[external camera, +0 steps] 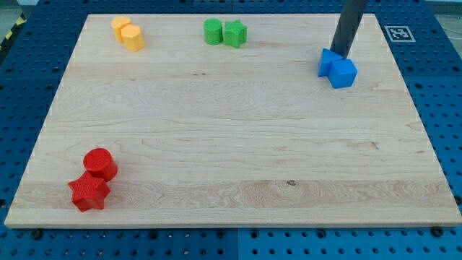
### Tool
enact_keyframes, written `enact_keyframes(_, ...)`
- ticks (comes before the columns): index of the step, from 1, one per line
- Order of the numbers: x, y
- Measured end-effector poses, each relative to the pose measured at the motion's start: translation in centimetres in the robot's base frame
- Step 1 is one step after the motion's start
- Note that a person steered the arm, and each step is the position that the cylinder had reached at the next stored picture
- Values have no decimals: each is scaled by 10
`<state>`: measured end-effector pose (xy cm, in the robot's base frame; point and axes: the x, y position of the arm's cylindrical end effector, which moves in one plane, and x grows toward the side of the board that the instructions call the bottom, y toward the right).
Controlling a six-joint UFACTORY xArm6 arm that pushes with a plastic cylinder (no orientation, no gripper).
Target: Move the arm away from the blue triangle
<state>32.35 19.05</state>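
Note:
Two blue blocks sit touching at the view's upper right: a blue triangle (328, 62) on the left and a blue cube-like block (343, 73) on the right. The dark rod comes down from the view's top edge. My tip (341, 55) is down just behind the blue pair, touching or almost touching the triangle's upper right edge.
Two yellow blocks (128, 33) stand together at the upper left. A green cylinder (213, 32) and a green star (234, 33) stand at the top middle. A red cylinder (100, 164) and a red star (89, 191) sit at the lower left. The wooden board (238, 144) lies on a blue pegboard.

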Motion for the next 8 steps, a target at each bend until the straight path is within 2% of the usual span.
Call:
enact_keyframes(2, -35, -35)
enact_keyframes(4, -35, -94)
enact_keyframes(8, -10, -97)
